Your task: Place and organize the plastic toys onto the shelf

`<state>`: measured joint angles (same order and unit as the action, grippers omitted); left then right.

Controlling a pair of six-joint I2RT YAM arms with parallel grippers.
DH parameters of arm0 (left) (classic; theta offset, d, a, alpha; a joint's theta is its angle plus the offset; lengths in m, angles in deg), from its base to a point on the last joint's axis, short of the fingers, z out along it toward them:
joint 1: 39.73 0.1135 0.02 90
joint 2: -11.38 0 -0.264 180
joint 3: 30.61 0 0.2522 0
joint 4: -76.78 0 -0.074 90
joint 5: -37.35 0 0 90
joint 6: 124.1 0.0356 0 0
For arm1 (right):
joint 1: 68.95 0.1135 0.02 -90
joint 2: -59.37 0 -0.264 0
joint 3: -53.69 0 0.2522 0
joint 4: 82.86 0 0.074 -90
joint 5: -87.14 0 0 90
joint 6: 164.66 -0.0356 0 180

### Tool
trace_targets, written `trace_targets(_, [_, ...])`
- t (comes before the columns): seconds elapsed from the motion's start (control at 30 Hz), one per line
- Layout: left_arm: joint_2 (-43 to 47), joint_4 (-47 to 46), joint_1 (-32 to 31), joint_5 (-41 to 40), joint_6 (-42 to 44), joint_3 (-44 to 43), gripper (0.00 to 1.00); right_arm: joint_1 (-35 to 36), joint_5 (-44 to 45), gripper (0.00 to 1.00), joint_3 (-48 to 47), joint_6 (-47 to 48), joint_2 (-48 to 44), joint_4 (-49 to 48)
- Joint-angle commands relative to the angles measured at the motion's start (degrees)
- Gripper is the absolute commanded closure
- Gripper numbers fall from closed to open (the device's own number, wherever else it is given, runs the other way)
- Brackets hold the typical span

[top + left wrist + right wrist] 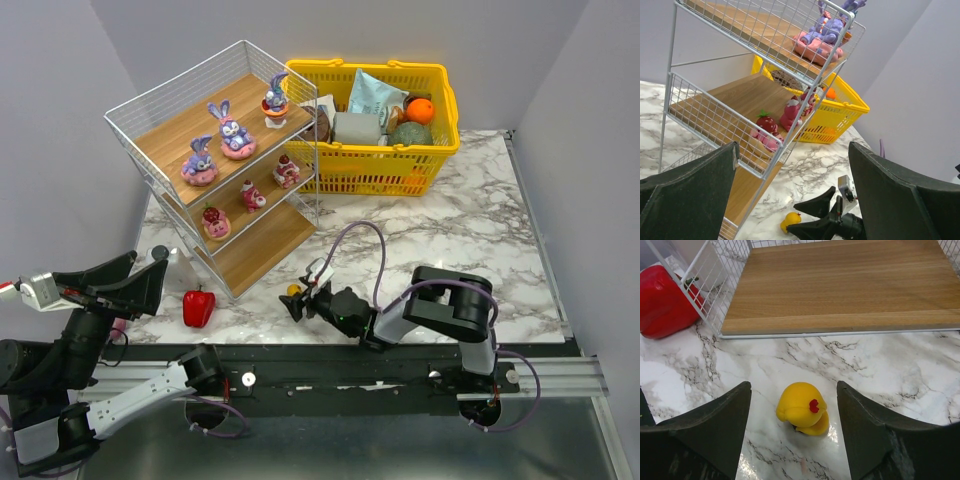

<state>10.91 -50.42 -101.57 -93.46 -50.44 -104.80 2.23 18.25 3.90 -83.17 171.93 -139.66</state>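
Note:
The shelf [176,132], a slanted white wire rack with wooden boards, stands at the back left. Three purple bunnies [233,130] sit on its top board and three pink-red figures [252,195] on the middle board; the bottom board [840,285] is bare. A small yellow toy [802,407] lies on the marble in front of the shelf. My right gripper [792,386] is low on the table and open, a finger on each side of the yellow toy, touching neither side. My left gripper [150,265] hangs open and holds nothing, left of the shelf, facing it [792,146].
A red bell pepper [199,307] lies by the shelf's front left corner. A white bottle [180,268] stands just behind it. A yellow basket [440,150] full of groceries stands at the back, right of the shelf.

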Motion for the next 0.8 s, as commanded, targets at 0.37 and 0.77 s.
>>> trace_targets(0.37, [2.32,-0.9,-0.73,1.44,-0.98,0.31,0.01,0.28,0.96,0.27,-2.46,-2.03,4.78,-2.39])
trace_targets(0.77, [2.76,-0.29,-0.73,1.79,-1.24,-0.13,0.01,0.37,3.68,0.43,-3.87,-3.09,6.98,-1.42])
